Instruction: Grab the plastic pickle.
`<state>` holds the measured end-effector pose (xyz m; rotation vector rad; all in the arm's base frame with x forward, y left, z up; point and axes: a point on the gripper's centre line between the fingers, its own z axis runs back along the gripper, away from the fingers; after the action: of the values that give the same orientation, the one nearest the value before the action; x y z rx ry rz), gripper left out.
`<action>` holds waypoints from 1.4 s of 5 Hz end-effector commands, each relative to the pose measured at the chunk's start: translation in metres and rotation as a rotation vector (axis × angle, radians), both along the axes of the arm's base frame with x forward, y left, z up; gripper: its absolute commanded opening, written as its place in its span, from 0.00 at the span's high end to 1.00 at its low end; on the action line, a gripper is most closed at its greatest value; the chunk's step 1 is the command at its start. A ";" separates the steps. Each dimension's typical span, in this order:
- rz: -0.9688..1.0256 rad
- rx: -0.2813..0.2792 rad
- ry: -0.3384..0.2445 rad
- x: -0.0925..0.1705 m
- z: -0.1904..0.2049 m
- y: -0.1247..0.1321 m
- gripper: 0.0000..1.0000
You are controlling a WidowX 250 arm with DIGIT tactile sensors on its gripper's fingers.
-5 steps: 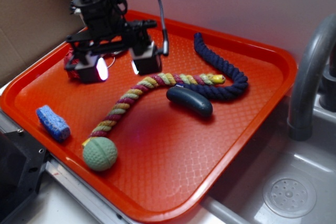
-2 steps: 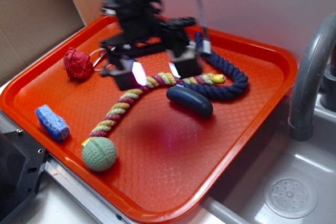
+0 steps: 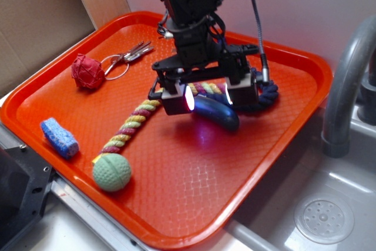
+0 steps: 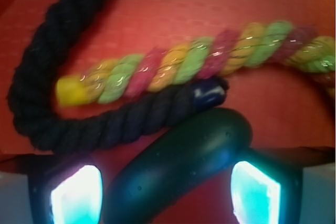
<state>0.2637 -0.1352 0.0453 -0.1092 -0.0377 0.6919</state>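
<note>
The plastic pickle (image 3: 215, 113) (image 4: 181, 163) is a smooth dark teal oblong lying on the orange tray (image 3: 194, 186), just in front of the navy rope (image 3: 261, 97) (image 4: 47, 87) and the multicoloured rope (image 3: 132, 123) (image 4: 189, 61). My gripper (image 3: 207, 99) (image 4: 165, 192) hangs directly over the pickle, open, with one lit finger on each side of it. In the wrist view the pickle runs diagonally between the two glowing pads (image 4: 76, 195), with a gap left at each one. The pickle's left end is hidden behind a finger in the exterior view.
On the tray lie a pale green ball (image 3: 111, 172), a blue sponge block (image 3: 58, 137), a red knotted ball (image 3: 87, 72) and keys (image 3: 126, 57). A grey faucet (image 3: 346, 80) and sink stand to the right. Cardboard stands at the back left.
The gripper has travelled right and forward from the tray's back left, past the red ball, to a spot over the pickle, and has come down. The red ball and keys are uncovered now.
</note>
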 end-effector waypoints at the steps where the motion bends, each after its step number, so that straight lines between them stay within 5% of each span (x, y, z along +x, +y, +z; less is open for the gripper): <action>1: -0.097 0.008 -0.131 0.002 0.033 0.009 0.00; 3: -0.097 0.008 -0.131 0.002 0.033 0.009 0.00; 5: 0.040 -0.139 -0.095 -0.004 -0.030 0.011 0.00; 6: 0.078 -0.111 -0.090 -0.003 -0.034 0.007 1.00; 7: 0.030 -0.088 -0.091 0.000 -0.034 0.005 1.00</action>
<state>0.2693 -0.1401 0.0190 -0.2425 -0.1207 0.7074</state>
